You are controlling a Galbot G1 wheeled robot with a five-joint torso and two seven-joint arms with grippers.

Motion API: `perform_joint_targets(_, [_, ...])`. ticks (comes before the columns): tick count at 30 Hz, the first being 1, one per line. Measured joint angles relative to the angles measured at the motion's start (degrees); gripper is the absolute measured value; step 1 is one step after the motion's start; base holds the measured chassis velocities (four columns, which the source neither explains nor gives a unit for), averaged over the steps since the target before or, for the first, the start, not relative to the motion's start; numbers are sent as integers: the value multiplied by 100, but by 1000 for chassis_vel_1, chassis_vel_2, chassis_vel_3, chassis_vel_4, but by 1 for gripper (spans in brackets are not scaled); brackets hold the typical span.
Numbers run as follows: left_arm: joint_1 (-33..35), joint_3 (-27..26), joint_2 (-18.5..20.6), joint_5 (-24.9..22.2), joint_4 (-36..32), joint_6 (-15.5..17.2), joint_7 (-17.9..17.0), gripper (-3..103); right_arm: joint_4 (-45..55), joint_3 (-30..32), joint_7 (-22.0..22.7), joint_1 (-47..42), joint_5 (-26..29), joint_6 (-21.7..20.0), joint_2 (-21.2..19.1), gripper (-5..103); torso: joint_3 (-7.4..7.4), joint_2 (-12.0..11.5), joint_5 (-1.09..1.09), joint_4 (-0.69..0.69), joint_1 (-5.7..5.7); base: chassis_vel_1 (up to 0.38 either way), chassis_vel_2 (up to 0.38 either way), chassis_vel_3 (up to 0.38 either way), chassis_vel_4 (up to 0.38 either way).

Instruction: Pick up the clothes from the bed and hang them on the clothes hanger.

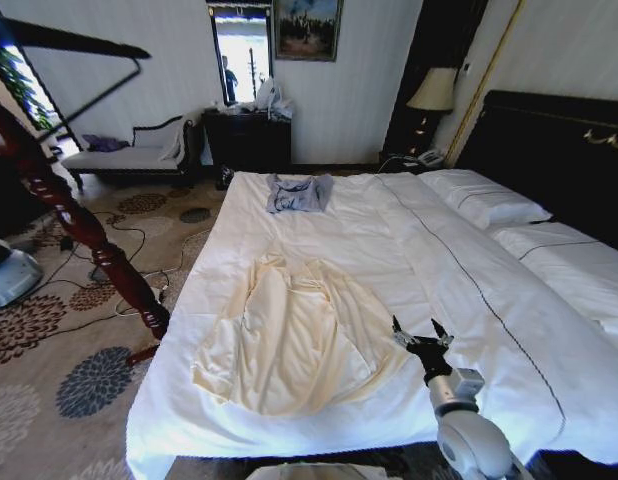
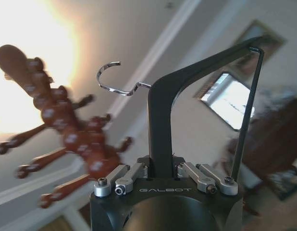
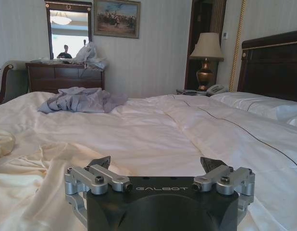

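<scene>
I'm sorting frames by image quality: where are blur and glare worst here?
Left wrist view: background and red wooden stand smeared, strong glare upper left; clothes hanger in the left gripper stays sharp. Head view: window blown out. Right wrist view: bed evenly lit, crisp.

The right hand [image 1: 422,337] has two dark pointed fingertips on a black palm block, set on a silver-grey cuff with a dark ring and then a rounded pale-grey arm shell. Seen from its wrist camera, the right hand [image 3: 158,168] is a matte black housing with GALBOT printed in pale letters on its front edge; either side carries brushed silver linkage bars held by dark hex screws and ending in black ridged pads. The left hand [image 2: 162,175] shows the same black housing, the same lettering, and silver link bars with round screw heads, under a rounded black wrist
</scene>
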Motion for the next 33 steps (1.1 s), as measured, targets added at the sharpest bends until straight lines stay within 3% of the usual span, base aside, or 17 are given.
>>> perform_joint_targets(5, [338,137,-43,-124,-233,-52,209,21,0,50,35,-3,61,0,-29,100,0,0,0,1,0,0,0,0,0])
perform_joint_targets(8, [416,422,-68,-147,-218,-251,392,21,0,83,70,6,124,-2,-55,100,0,1,1,0,0,0,0,0,0])
perform_joint_targets(11, [321,1231,-130,-229,109,-851,823,21,0,144,109,11,212,-14,-125,100,0,1,1,3,0,0,0,0,0])
perform_joint_targets(12, [321,1231,-130,-229,109,-851,823,21,0,144,109,11,212,-14,-125,100,0,1,1,3,0,0,0,0,0])
perform_joint_targets(15, [-275,2234,-169,-343,650,-1710,1173,21,-13,221,125,23,280,-16,-199,100,0,1,0,-2,0,0,0,0,0])
perform_joint_targets(16, [-275,2234,-169,-343,650,-1710,1173,21,-13,221,125,23,280,-16,-199,100,0,1,0,-2,0,0,0,0,0])
perform_joint_targets(18, [-644,2813,-215,-462,1101,-2198,1489,21,-27,250,141,57,327,-22,-261,100,1,1,-1,-3,0,0,0,0,0])
perform_joint_targets(20, [-706,3036,-248,-461,1388,-2510,1766,21,-67,235,161,164,395,-45,-351,100,2,0,-1,-4,1,0,0,0,0])
perform_joint_targets(21, [-706,3036,-248,-461,1388,-2510,1766,21,-67,235,161,164,395,-45,-351,100,2,0,-1,-4,1,0,0,0,0])
perform_joint_targets(24, [-508,3136,-292,-275,1810,-2956,2163,21,-220,111,205,489,585,-94,-582,100,1,0,0,6,1,0,0,0,0])
perform_joint_targets(28, [-506,3338,-353,-117,2167,-3294,2498,21,-381,-2,228,810,764,-138,-745,100,1,1,-1,-1,1,0,0,0,0])
perform_joint_targets(31, [-655,3605,-417,-33,2419,-3513,2670,21,-511,-115,261,1086,896,-179,-841,100,1,0,0,2,1,0,0,0,0])
perform_joint_targets(33, [-1014,4062,-527,34,2746,-3753,2770,21,-606,-171,291,1266,1018,-209,-912,100,1,0,1,4,1,0,0,0,0])
